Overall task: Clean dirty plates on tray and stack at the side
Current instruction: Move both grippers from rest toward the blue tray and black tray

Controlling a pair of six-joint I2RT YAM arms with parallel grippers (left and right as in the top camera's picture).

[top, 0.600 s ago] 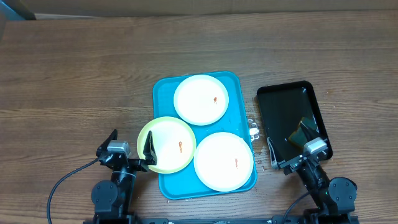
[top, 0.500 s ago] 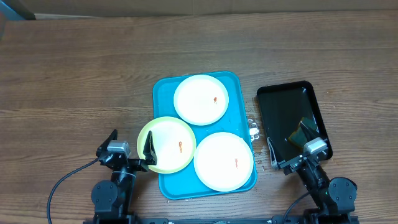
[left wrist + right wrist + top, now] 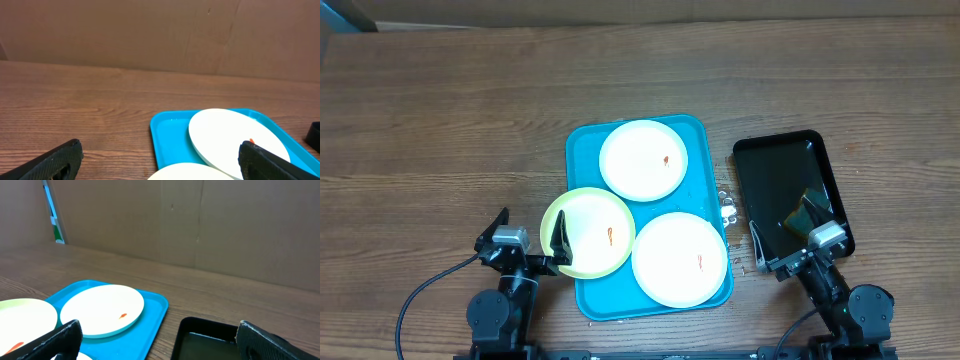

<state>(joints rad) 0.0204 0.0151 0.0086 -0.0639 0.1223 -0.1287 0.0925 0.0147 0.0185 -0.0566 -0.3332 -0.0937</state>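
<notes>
left gripper (image 3: pixel 530 234): jaws spread wide, arm folded close behind it, pointing forward | right gripper (image 3: pixel 783 228): jaws spread wide, arm folded close behind it, angled slightly toward its left

On the blue tray (image 3: pixel 582 150), the far white plate (image 3: pixel 643 160) and near white plate (image 3: pixel 680 258) are laid flat. The pale yellow plate (image 3: pixel 587 232) is laid overhanging its left rim. Each is smeared red-orange.

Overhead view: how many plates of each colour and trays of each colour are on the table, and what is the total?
White plates: 2
Pale yellow plate: 1
Blue tray: 1
Black tray: 1
Total: 5
</notes>
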